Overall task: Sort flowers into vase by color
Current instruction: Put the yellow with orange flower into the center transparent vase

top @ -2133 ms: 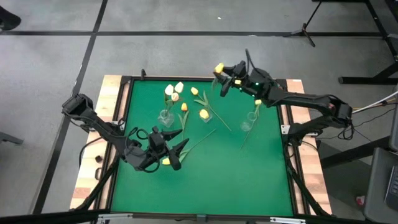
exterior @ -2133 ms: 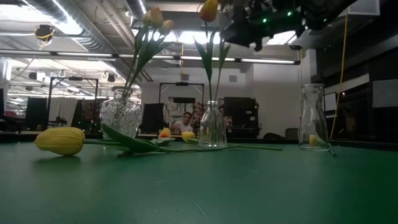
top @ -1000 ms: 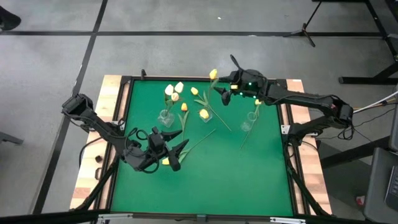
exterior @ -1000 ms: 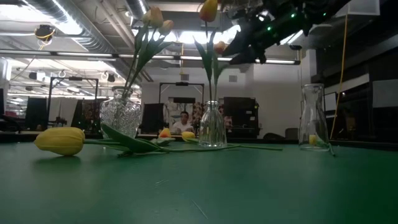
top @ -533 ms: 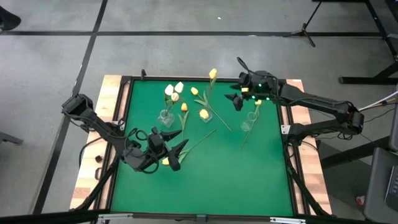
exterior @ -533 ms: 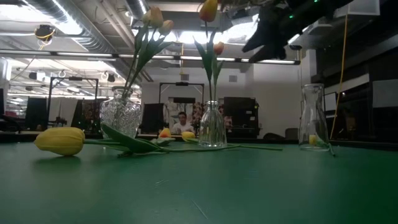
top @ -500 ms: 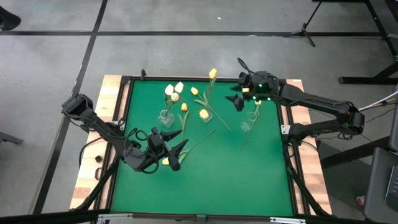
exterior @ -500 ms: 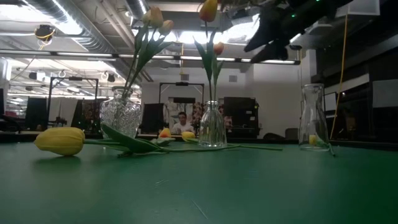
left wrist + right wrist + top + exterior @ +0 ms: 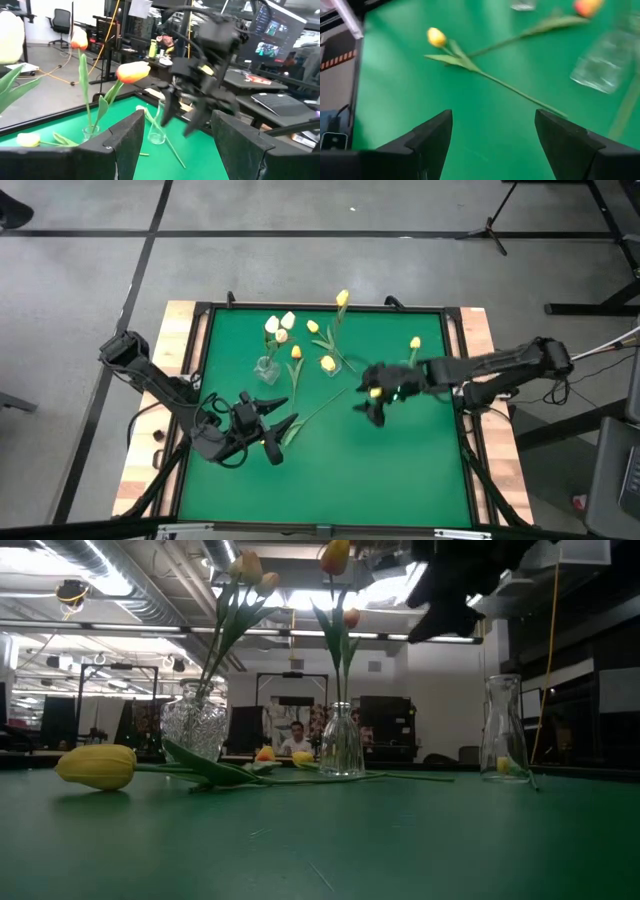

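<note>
Both grippers are open and hold nothing. My right gripper hangs over the table's middle, pointing down at a slant. Below it lies a yellow flower, its long stem flat on the green mat. My left gripper is held level near the front left, beside that flower's head. White flowers stand in the cut-glass vase. An orange flower stands in the middle vase. A yellow one lies beside the right vase.
Another yellow flower lies on the mat, its stem running toward the table's middle. The mat is bare along the near edge, inside a raised dark frame. A person shows in the room behind the table in the low view.
My right gripper has swung from the far edge, beside the middle vase, toward the near edge to above the table's middle, tipping downward. The orange flower has stayed upright in the middle vase.
</note>
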